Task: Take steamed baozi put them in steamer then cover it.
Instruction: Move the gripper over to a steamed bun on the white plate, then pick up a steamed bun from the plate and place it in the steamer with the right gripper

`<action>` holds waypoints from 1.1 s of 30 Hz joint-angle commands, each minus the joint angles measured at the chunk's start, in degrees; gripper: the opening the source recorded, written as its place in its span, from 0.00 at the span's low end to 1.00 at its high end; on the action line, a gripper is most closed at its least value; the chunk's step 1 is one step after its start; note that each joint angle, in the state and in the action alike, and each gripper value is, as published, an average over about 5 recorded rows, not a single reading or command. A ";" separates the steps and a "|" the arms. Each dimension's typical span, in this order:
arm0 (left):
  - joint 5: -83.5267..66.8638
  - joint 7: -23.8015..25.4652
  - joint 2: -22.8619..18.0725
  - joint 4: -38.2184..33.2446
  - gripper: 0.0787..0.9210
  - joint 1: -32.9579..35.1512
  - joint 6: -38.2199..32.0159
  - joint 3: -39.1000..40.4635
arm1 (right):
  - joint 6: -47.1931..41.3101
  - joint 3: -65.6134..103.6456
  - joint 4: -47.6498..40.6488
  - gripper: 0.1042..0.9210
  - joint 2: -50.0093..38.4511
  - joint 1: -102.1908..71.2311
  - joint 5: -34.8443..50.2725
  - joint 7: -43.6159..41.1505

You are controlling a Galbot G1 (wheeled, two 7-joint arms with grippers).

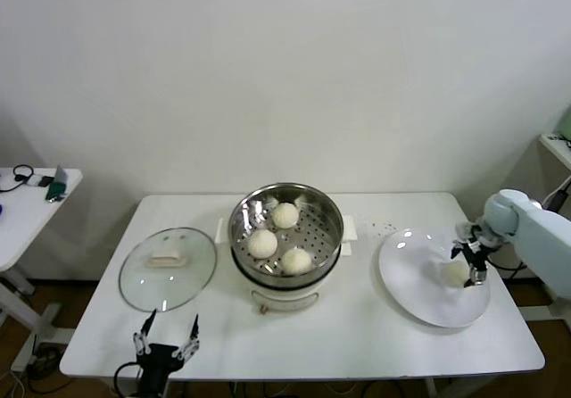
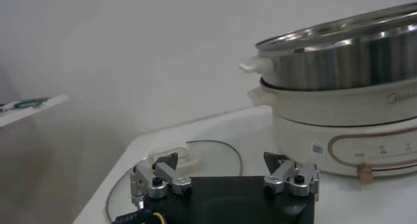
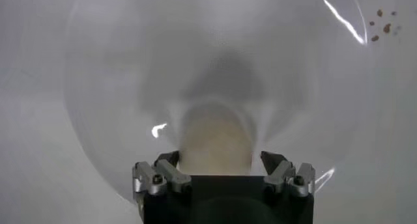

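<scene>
On the plate (image 1: pixel 419 295) at 3 o'clock of the steamer (image 1: pixel 285 228), right pincer (image 1: pixel 470 269) wide, straddling last baozi (image 1: pixel 456 273); three already inside. Risk: soft bun squashes or slips. Left pincer (image 1: pixel 166 342) idle, wide, at worktop (image 1: pixel 357 335) front edge.

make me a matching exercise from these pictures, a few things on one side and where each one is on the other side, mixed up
Things:
1. round clear glass lid
2. left end effector
3. right end effector
4. round shiny stainless-steel steamer

Places:
A. over the flat white round plate, fingers either side of a cream-white baozi
B. lying flat on the white table, left of the pot
C. table centre, holding three baozi
D. at the table's front edge, near the lid

Pairs: 1-B, 2-D, 3-A, 4-C
</scene>
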 commanded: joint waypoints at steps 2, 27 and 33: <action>-0.60 -0.05 0.32 0.23 0.88 -0.19 0.10 -0.70 | 0.42 0.12 -2.31 0.86 1.47 -0.43 -0.60 -0.49; -1.37 0.03 0.06 -0.59 0.88 -0.31 -0.34 0.31 | -8.97 -29.87 3.69 0.73 2.05 29.42 33.35 1.68; -1.62 0.17 0.83 -2.33 0.88 0.03 0.02 1.93 | -11.72 -47.91 6.09 0.73 9.85 48.23 50.85 3.04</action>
